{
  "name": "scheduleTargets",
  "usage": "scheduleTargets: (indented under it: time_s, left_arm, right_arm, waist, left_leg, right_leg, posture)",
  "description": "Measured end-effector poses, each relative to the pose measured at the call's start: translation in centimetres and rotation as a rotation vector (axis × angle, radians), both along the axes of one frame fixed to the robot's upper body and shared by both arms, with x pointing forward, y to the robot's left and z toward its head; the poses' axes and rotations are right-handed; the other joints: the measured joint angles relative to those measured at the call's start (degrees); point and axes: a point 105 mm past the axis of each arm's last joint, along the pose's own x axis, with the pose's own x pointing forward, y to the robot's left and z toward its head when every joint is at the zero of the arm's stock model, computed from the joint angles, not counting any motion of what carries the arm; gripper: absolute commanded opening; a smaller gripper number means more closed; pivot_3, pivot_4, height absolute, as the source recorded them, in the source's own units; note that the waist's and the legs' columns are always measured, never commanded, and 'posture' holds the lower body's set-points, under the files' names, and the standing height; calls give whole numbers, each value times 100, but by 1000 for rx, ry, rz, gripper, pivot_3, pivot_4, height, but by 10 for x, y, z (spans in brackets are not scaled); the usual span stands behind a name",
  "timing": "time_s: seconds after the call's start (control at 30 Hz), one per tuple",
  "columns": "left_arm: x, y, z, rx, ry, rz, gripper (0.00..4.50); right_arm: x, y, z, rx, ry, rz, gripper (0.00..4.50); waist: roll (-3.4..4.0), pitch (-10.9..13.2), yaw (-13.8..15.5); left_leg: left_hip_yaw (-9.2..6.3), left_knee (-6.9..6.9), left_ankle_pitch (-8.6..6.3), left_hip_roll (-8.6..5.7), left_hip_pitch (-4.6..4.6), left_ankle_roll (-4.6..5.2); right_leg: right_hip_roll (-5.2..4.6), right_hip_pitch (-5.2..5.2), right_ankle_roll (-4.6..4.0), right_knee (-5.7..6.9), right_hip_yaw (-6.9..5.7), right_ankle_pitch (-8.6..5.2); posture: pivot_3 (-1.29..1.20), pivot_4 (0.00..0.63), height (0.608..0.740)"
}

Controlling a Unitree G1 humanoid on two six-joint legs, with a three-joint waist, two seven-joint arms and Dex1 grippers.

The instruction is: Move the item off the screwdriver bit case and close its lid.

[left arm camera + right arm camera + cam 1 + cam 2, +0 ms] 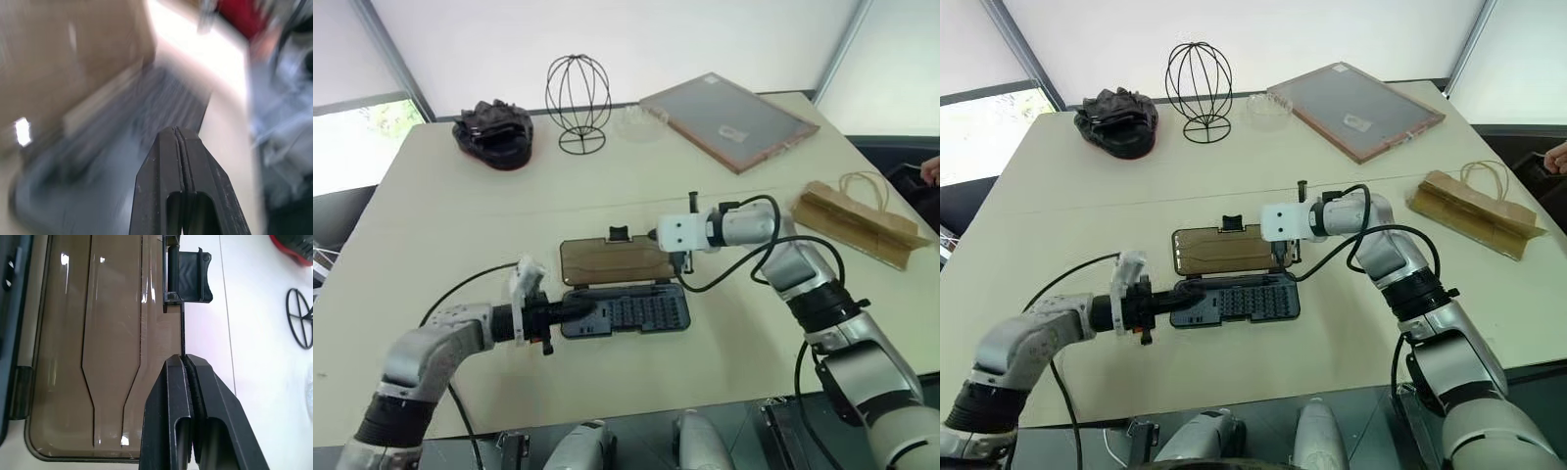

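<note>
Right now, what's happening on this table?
A two-armed robot works at a flat hinged screwdriver bit case lying open on the beige table. The creased brown kraft paper bag already lies off it, by the table's right edge. The right gripper, shut, sits at the brown translucent lid, near its black latch tab. The left gripper, shut, is at the blue-grey tray's left end.

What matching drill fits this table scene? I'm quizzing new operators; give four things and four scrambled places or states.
Things:
1. paper bag
2. lid
3. wire frame
4. right gripper

Places or states:
A. lying open, flat beside the bit tray
B. fingers shut, over the lid's long edge
C. far side of the table, beside the lumpy black object
D. on the table at the robot's right, off the case

Pairs: 1-D, 2-A, 3-C, 4-B
</note>
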Motion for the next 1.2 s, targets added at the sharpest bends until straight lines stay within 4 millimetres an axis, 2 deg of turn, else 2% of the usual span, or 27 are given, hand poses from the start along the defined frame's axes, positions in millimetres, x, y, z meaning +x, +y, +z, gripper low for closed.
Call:
scheduleTargets:
  time_s: [0.07, 0.1, 0.17, 0.3, 0.4, 0.47, 0.53, 0.67, 0.73, 0.8, 0.87, 1.03, 1.1, 1.2]
  left_arm:
    - [11, 8, 29, -125, -43, 87, 0]
    - [15, 12, 36, -163, -52, 128, 0]
    - [30, 22, 38, -210, -39, 241, 0]
    - [66, 55, 13, -93, -2, 509, 0]
    - [83, 69, -14, 40, 20, 618, 0]
    - [91, 66, -33, 110, 36, 612, 0]
    - [93, 53, -44, 131, 48, 550, 0]
    - [86, 31, -51, 157, 36, 395, 0]
    - [82, 28, -53, 173, 33, 349, 0]
    - [77, 22, -56, 190, 30, 284, 0]
    - [74, 18, -60, 198, 34, 241, 0]
    - [72, 16, -63, 191, 46, 194, 0]
    - [73, 14, -58, 188, 33, 176, 0]
    - [71, 14, -54, 186, 34, 133, 0]
  right_arm:
    - [0, 0, 0, -1, -3, 3, 31]
    - [0, 0, -1, -1, -4, 3, 31]
    - [0, -1, -2, -2, -6, -2, 31]
    - [0, -1, -1, -2, -15, 2, 31]
    - [0, -2, -1, -2, -20, 3, 31]
    - [0, -1, -1, -2, -26, 1, 31]
    - [1, -1, -1, -4, -32, -1, 31]
    - [1, 0, -2, -10, -37, -1, 31]
    - [1, -1, -2, -12, -37, -2, 31]
    - [1, -1, -2, -11, -35, -3, 594]
    - [1, -1, -2, -12, -26, -7, 1339]
    - [-7, 2, 11, -6, -54, -13, 3862]
    - [-14, -1, 25, 15, -69, -35, 3862]
    - [-34, -8, 66, 137, -67, -95, 3862]
  waist:
    - [-2, 1, -9]
    - [-3, 1, -17]
    - [-3, 2, -13]
    - [-7, 4, -9]
    - [-9, 5, -4]
    - [-11, 6, 15]
    - [-15, 9, 14]
    - [-17, 10, -9]
    - [-17, 10, -14]
    - [-17, 10, -14]
    - [-17, 10, 2]
    - [-17, 11, 12]
    - [-17, 11, 18]
    - [-18, 11, 9]
  left_leg:
    - [2, 1, 0, -1, 3, 0]
    - [4, 1, 0, -1, 4, 0]
    - [5, 2, 0, -1, 4, 0]
    - [10, 9, 0, 0, 3, -1]
    - [10, 13, 0, -3, 1, 0]
    - [7, 21, 0, -5, -3, 0]
    - [3, 32, -1, -7, -10, 1]
    - [1, 35, -1, -6, -12, 1]
    - [1, 35, -2, -6, -12, 1]
    - [1, 35, -1, -7, -12, 1]
    - [-2, 39, -2, -7, -14, 1]
    - [-7, 49, -2, -9, -34, 2]
    - [-15, 69, -2, -11, -80, 2]
    - [-17, 75, -2, -13, -97, 2]
  right_leg:
    - [-3, 4, 0, -2, -2, 0]
    - [-3, 4, 1, -4, -2, 0]
    - [-2, 6, 1, -6, -4, 0]
    - [-1, 11, 0, -10, -6, 1]
    - [-3, 12, 1, -11, -7, 1]
    - [-3, 14, 1, -10, -10, 1]
    - [-4, 14, 1, -9, -12, 1]
    - [-3, 13, 1, -7, -13, 1]
    - [-4, 12, 1, -7, -13, 1]
    - [-4, 12, 1, -7, -12, 1]
    - [-4, 14, 1, -7, -13, 1]
    - [-4, 2, 1, -4, -17, 1]
    - [-4, -32, 1, 1, -20, 1]
    - [-6, -44, 2, 3, -23, 2]
  posture:
    - [0, 150, 740]
    - [0, 150, 740]
    - [0, 150, 740]
    - [0, 150, 740]
    - [0, 150, 740]
    - [0, 150, 740]
    - [0, 150, 740]
    - [0, 150, 740]
    - [0, 150, 740]
    - [0, 150, 740]
    - [0, 150, 740]
    - [0, 150, 740]
    - [0, 150, 740]
    - [0, 150, 740]
